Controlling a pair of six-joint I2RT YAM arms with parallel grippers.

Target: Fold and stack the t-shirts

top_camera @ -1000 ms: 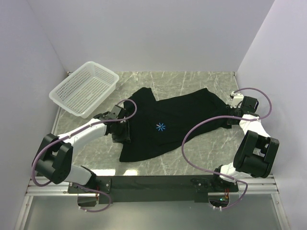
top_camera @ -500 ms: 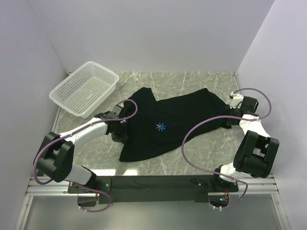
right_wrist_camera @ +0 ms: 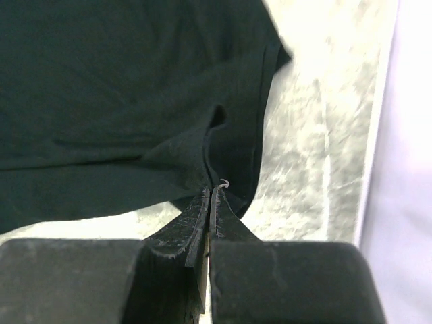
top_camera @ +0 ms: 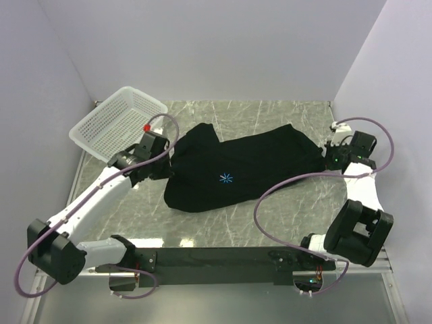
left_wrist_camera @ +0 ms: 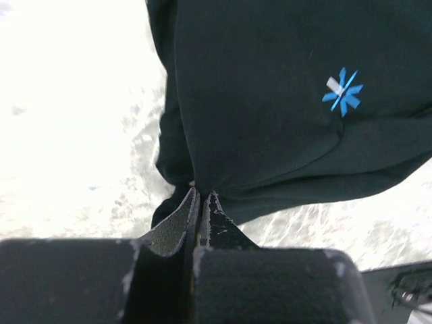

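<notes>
Right claw (right_wrist_camera: 210, 192) at bottom centre, seen from behind. Two dark fingers (right_wrist_camera: 185, 236) pressed together, thin slit between, pinching ridge of black t-shirt (right_wrist_camera: 121, 88). Cloth rises from claw tips in raised fold, then spreads above and left of claw, filling most of view. Hemmed edge runs up just right of claw. Tiny pale thread loop at claw tips. Pale marbled surface (right_wrist_camera: 317, 155) right of claw; lavender wall (right_wrist_camera: 405, 135) beyond, far right.

readable text: none | only sign: small light-blue star-shaped mark (top_camera: 226, 178) | on: black t-shirt (top_camera: 256, 162), no letters or numbers
</notes>
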